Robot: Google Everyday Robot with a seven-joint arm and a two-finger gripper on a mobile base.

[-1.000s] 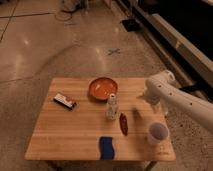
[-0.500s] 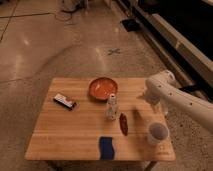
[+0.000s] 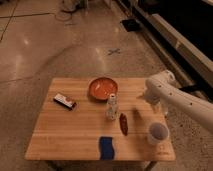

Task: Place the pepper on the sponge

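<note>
The pepper (image 3: 123,124), slim and dark red, lies on the wooden table (image 3: 60,135) just right of its middle. The blue sponge (image 3: 106,147) lies flat at the table's front edge, a little left of and in front of the pepper. My white arm comes in from the right, and the gripper (image 3: 148,98) hangs over the table's right side, behind and to the right of the pepper and apart from it. Nothing shows in its hold.
An orange-red bowl (image 3: 104,88) sits at the back middle. A small clear bottle (image 3: 112,107) stands just left of the pepper. A white cup (image 3: 157,133) stands front right, and a black-and-white box (image 3: 65,101) lies at the left. Bare floor surrounds the table.
</note>
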